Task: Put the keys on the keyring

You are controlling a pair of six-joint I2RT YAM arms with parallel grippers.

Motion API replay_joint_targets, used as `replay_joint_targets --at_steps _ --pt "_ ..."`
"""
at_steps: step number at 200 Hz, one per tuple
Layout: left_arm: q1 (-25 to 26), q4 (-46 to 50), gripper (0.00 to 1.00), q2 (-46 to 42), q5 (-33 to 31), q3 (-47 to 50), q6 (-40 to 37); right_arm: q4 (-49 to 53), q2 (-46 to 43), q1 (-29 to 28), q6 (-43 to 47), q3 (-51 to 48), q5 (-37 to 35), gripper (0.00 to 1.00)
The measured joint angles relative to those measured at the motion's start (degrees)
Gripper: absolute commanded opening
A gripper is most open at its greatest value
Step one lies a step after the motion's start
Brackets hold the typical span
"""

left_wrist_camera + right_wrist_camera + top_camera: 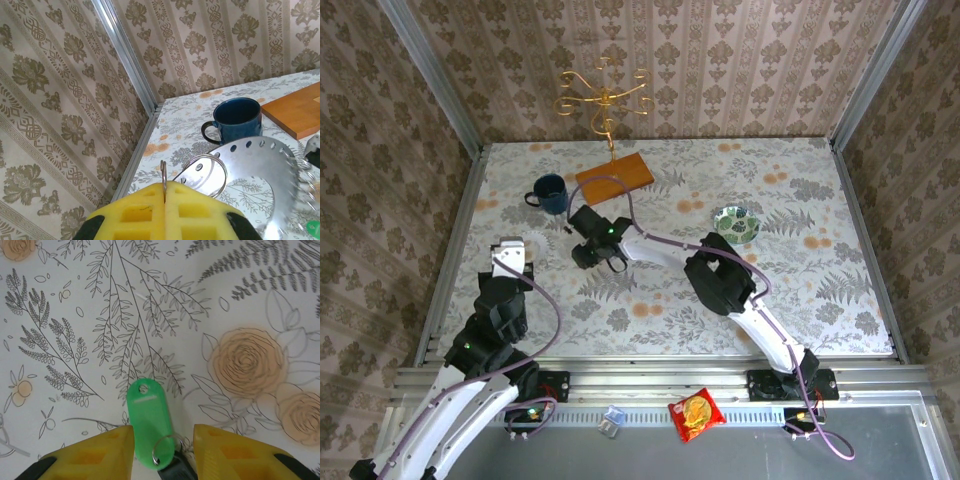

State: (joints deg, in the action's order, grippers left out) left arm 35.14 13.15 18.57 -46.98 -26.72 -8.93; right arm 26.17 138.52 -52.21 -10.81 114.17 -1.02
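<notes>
Keyring (163, 175) metal, thin and seen edge-on, stands pinched between the yellow pads of the left end effector (165, 190), which is closed tight on it. This sits left of the blue mug (239, 119) and nearer the arm bases. A silver wire loop (220, 172) curves up just to the right of the pinched strip. Whether loop and strip are one piece I cannot tell, since the pads hide where they would meet. Behind the loop, between it and the mug, lies a wide flat perforated metal disc (270, 165), blurred along its right edge and cut off at the bottom.

Just right of the mug and a little nearer the bases, the right end effector (162, 429) hangs low over the bench (250, 300) with its yellow pads apart. The green-headed key (149, 415) lies between them, close against the left pad and clear of the right one. Contact with the left pad cannot be made out. A small wire ring (161, 449) passes through the green head's near end and joins a dark metal piece (176, 471). The picture's bottom edge cuts that piece off, leaving too little to name.

An orange board (614, 178) lies just right of the mug, and a patterned bowl (735, 224) sits well to the mug's right.
</notes>
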Motion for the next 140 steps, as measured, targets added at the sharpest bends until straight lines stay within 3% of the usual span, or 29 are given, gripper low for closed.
replay_joint_targets --at_steps 69,98,140 --pt "0.0 0.6 0.0 0.0 0.1 0.0 0.0 2.9 0.1 -1.4 1.8 -0.6 -5.0 0.08" --pt "0.0 0.6 0.0 0.1 0.8 0.0 0.0 2.3 -4.5 -1.3 1.6 -8.0 -5.4 0.02" --pt "0.0 -0.1 0.0 2.1 3.4 0.0 0.0 1.9 -14.8 -1.3 1.4 -21.6 -6.1 0.0"
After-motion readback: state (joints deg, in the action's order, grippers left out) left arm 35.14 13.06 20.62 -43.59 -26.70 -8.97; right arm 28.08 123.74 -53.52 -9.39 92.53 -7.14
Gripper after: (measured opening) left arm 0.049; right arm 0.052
